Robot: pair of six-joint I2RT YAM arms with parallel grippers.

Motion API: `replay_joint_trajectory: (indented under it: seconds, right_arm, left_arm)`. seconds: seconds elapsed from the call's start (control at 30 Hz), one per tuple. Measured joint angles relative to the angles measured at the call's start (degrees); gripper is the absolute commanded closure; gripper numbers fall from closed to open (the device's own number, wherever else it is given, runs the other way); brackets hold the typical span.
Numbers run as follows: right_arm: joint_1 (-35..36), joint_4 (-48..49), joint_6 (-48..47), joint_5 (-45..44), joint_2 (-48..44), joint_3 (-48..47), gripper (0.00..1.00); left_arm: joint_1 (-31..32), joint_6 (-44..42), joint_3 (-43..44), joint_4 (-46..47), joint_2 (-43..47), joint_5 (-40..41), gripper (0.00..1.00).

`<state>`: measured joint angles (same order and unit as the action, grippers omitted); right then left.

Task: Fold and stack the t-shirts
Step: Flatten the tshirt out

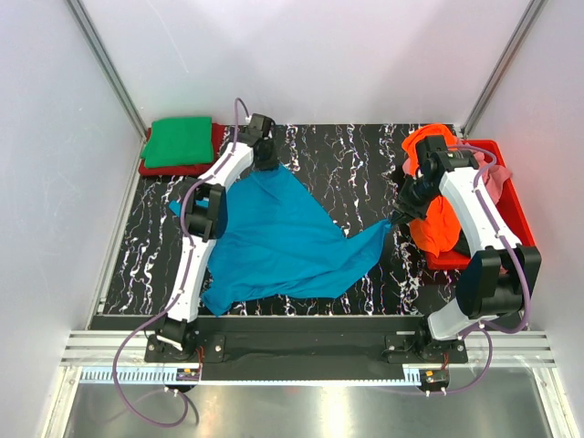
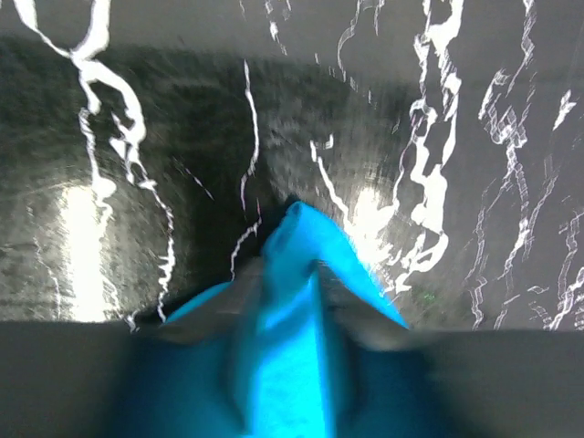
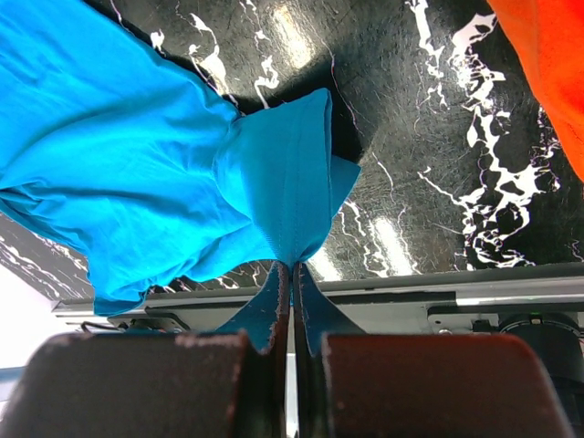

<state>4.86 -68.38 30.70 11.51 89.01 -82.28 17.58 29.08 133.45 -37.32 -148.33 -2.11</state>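
The teal blue t-shirt [image 1: 278,237] lies spread and stretched over the black marbled table [image 1: 347,164]. My left gripper [image 1: 265,160] is closing on its far corner; in the left wrist view the blurred cloth [image 2: 287,301] sits between the fingers. My right gripper [image 1: 398,217] is shut on the shirt's right corner [image 3: 278,182], held well above the table. A folded green t-shirt [image 1: 178,141] lies on a red one [image 1: 219,137] at the far left. The orange t-shirt [image 1: 438,224] and a pink one [image 1: 497,182] sit at the right.
A red plastic bin [image 1: 511,205] stands at the right edge, holding the orange and pink shirts, close beside my right arm. White walls enclose the table on three sides. A metal rail [image 1: 301,347] runs along the near edge.
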Motion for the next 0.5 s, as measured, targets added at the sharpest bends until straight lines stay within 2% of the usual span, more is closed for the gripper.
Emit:
replay_joint_trajectory:
  seconds: [0.03, 0.07, 0.1, 0.37, 0.5]
  right_arm:
    - [0.0, 0.0, 0.0, 0.0, 0.0, 0.2, 1.0]
    - [0.0, 0.0, 0.0, 0.0, 0.0, 0.3, 1.0]
    - [0.0, 0.0, 0.0, 0.0, 0.0, 0.3, 1.0]
    - [0.0, 0.0, -1.1, 0.2, 0.2, 0.1, 1.0]
    - [0.0, -0.3, -1.9, 0.4, 1.7, -3.4, 1.0]
  left_arm:
    - [0.3, -0.3, 0.0, -0.4, -0.1, 0.3, 0.82]
    - [0.5, -0.4, 0.2, -0.4, -0.2, 0.5, 0.93]
    - [0.6, -0.5, 0.3, -0.5, -0.3, 0.6, 0.99]
    - [0.5, -0.8, 0.3, -1.0, 0.0, 0.5, 1.0]
    - [-0.7, -0.7, -1.7, -3.6, 3.2, 0.7, 1.0]
